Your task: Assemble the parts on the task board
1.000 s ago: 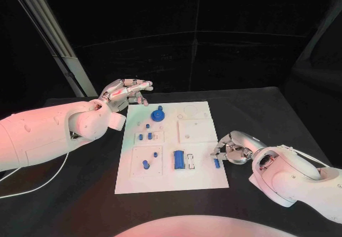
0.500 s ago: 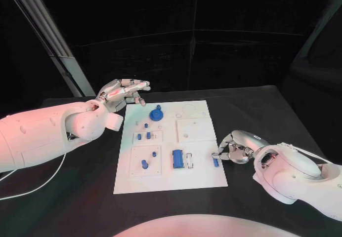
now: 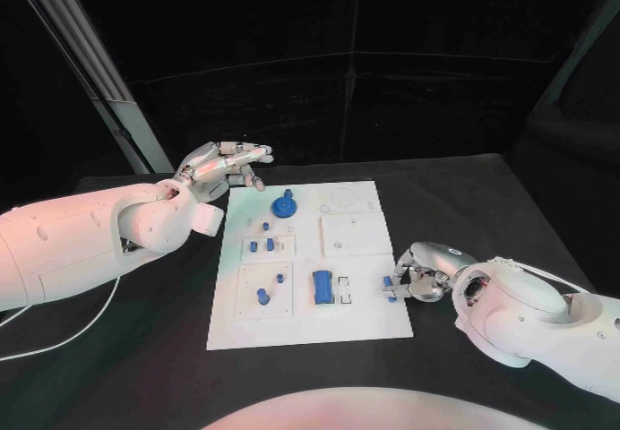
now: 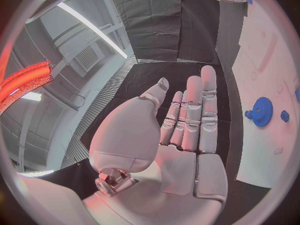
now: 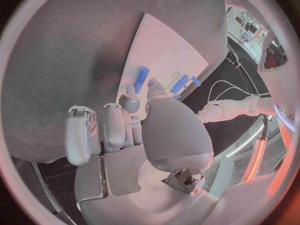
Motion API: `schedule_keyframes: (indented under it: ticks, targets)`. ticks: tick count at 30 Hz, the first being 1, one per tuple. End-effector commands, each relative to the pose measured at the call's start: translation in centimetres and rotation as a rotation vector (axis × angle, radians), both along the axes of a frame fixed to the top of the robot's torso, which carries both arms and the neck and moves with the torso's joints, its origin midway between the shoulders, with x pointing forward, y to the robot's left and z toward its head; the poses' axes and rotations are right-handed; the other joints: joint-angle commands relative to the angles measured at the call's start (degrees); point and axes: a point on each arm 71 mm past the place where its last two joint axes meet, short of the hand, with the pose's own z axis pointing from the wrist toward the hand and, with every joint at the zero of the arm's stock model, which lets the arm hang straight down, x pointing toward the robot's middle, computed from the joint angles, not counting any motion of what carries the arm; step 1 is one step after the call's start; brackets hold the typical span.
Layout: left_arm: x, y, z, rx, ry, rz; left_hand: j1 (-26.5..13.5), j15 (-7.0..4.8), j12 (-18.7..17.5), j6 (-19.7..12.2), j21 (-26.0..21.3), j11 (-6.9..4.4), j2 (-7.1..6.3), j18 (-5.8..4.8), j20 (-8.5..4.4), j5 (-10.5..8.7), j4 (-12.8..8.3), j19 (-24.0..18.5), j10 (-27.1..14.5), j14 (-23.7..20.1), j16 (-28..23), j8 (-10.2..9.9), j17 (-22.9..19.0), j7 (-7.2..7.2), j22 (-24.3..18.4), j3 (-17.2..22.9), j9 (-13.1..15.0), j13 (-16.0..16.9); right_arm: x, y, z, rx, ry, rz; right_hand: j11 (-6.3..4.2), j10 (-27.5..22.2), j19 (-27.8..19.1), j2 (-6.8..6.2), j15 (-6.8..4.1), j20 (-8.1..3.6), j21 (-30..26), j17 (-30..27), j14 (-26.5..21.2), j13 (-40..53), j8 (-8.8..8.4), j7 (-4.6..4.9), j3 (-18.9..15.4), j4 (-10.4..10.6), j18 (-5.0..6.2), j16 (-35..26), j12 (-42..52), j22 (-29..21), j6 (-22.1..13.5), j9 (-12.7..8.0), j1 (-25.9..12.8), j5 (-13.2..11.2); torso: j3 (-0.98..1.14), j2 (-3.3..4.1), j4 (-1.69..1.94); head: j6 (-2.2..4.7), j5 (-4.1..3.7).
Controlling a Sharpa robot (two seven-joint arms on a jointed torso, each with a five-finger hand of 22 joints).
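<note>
So the left hand [image 3: 222, 165] is hanging up in the air off the far left corner of the task board [image 3: 310, 322], palm flat, fingers stretched out side by side, holding nothing. The left wrist view shows that flat hand [image 4: 181, 130] with the board well off to its side and the blue gear [image 4: 260, 111] closest to it, not touching.

On the white board, the gear [image 3: 284, 210] sits flat in the far-left part with a small blue peg [image 3: 291, 193] just beyond it. Below that there's a square inset with a few short blue pegs [image 3: 269, 244], standing upright as far as I can tell. The near-left inset has two more little blue pieces [image 3: 263, 296], one round, one slanted. In the middle of the near half there's a blue block [image 3: 321, 287], long axis running front to back, lying just beside a narrow slot [image 3: 344, 289]. The far-right square inset [image 3: 353, 235] looks bare white.

Then the right hand [image 3: 420, 278] is down at the board's right edge, fingers curled in around a small blue pin [image 3: 389, 285] right at its fingertips. In the right wrist view the pin [image 5: 141, 77] points away from the hand [image 5: 134, 125], lying on the board just past the fingertips. I honestly can't tell if it's actually pinched or only touched.
</note>
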Motion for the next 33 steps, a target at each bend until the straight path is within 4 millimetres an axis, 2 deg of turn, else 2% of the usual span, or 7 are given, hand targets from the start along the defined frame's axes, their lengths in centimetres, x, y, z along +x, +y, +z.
schedule_keyframes:
  ticks: [1, 5, 11, 16, 25, 28, 33]
  targets:
    - [0.0, -0.1, 0.1, -0.008, -0.004, -0.011, 0.1, 0.09, 0.1, -0.3, -0.1, 0.18, 0.47, 0.75, -0.01, -0.08, 0.0, 0.5, -0.4, -0.4, 0.2, 0.4, 0.0, -0.15, 0.0, -0.4, 0.0, 0.0, -0.1, 0.2, -0.3, -0.043, 0.030, 0.021, 0.02, -0.5, -0.3, -0.27, 0.17, 0.05, -0.2, 0.0, 1.3, -0.1, 0.18, -0.09, -0.3, 0.1, -0.23, -0.2, -0.4, 5.9, 0.4, 0.0, 0.2, 0.4, 0.00, -0.02, 0.02, -0.05, 0.02]
    - [0.0, -0.1, 0.1, -0.008, -0.004, -0.012, 0.1, 0.09, 0.1, -0.3, -0.1, 0.18, 0.47, 0.75, -0.01, -0.08, 0.0, 0.5, -0.4, -0.4, 0.2, 0.4, 0.0, -0.15, 0.0, -0.4, 0.0, 0.0, 0.0, 0.6, -0.4, -0.052, 0.030, 0.031, -0.04, -0.5, -0.3, 0.03, 0.12, 0.01, -0.3, -0.1, 1.3, 0.0, 0.37, -0.14, -0.4, -0.1, -0.23, -0.3, -0.5, 5.9, 0.4, 0.3, 1.3, 0.9, 0.05, -0.02, -0.05, -0.08, 0.18]
    - [0.0, -0.1, 0.1, -0.008, -0.003, -0.014, 0.1, 0.09, 0.1, -0.3, -0.1, 0.18, 0.47, 0.75, -0.01, -0.08, 0.0, 0.5, -0.4, -0.4, 0.2, 0.4, 0.0, -0.15, 0.0, -0.4, 0.0, 0.0, 0.2, 1.4, -0.5, -0.140, -0.012, 0.079, -0.14, -0.8, -0.3, 0.79, -0.01, -0.12, -0.3, -0.1, 1.3, -0.2, 0.53, -0.12, 0.2, -2.3, -0.24, -0.5, -0.9, 6.0, 0.3, 0.6, 5.8, 1.9, -0.01, -0.04, -0.07, -0.12, 0.16]
    - [0.0, -0.1, 0.1, -0.008, -0.001, -0.015, 0.1, 0.09, 0.1, -0.3, -0.1, 0.18, 0.47, 0.75, -0.01, -0.08, 0.0, 0.5, -0.4, -0.4, 0.2, 0.4, 0.0, -0.15, 0.0, -0.4, 0.0, 0.0, 0.5, 2.3, -0.5, -0.212, -0.048, 0.125, -0.06, -1.1, -0.4, 1.55, 0.06, -0.10, -0.5, -0.4, 1.3, -0.6, 0.42, 0.03, 1.0, -3.6, -0.21, -0.8, -1.7, 5.8, 0.0, 0.8, 8.4, -3.0, -0.02, 0.00, -0.01, -0.18, 0.04]
    - [0.0, -0.1, 0.1, -0.007, 0.002, -0.016, 0.0, 0.09, 0.2, -0.3, -0.1, 0.18, 0.51, 0.75, 0.00, -0.08, 0.0, 0.5, -0.4, -0.5, 0.2, 0.4, -0.1, -0.15, -0.1, -0.5, 0.0, -0.1, 0.7, 3.0, -0.9, -0.293, -0.059, 0.169, 0.03, -1.4, -0.7, 1.84, 0.12, -0.05, -0.7, -0.7, 1.2, -1.0, 0.27, 0.14, 1.4, -3.8, -0.14, -1.1, -2.3, 5.5, -0.2, 0.8, 8.8, -3.6, -0.06, -0.05, -0.02, -0.25, 0.12]
    - [0.0, -0.1, 0.1, -0.007, 0.003, -0.017, 0.0, 0.09, 0.2, -0.3, -0.1, 0.18, 0.51, 0.75, 0.00, -0.08, 0.0, 0.5, -0.4, -0.5, 0.2, 0.4, -0.1, -0.15, -0.1, -0.5, 0.0, -0.1, 0.8, 3.1, -1.0, -0.308, -0.052, 0.176, 0.19, -1.5, -0.8, 2.12, 0.26, 0.06, -0.8, -0.7, 1.1, -1.2, -0.01, 0.29, 1.4, -3.1, -0.11, -1.3, -2.7, 5.4, -0.5, 0.8, 8.0, -2.1, -0.05, -0.07, -0.08, -0.24, 0.11]
    - [0.0, -0.1, 0.1, -0.007, 0.004, -0.020, 0.0, 0.09, 0.2, -0.3, -0.1, 0.18, 0.51, 0.75, 0.00, -0.08, 0.0, 0.5, -0.4, -0.5, 0.2, 0.4, -0.1, -0.15, -0.1, -0.5, 0.0, -0.1, 0.7, 3.3, -1.1, -0.302, -0.041, 0.175, -0.02, -1.5, -0.7, 2.88, 0.16, 0.02, -0.8, -0.3, 1.3, -1.3, -0.45, 0.18, 2.5, -2.3, -0.12, -1.2, -2.9, 5.5, -0.3, 0.7, 8.1, 5.3, -0.02, -0.04, -0.02, -0.20, 0.01]
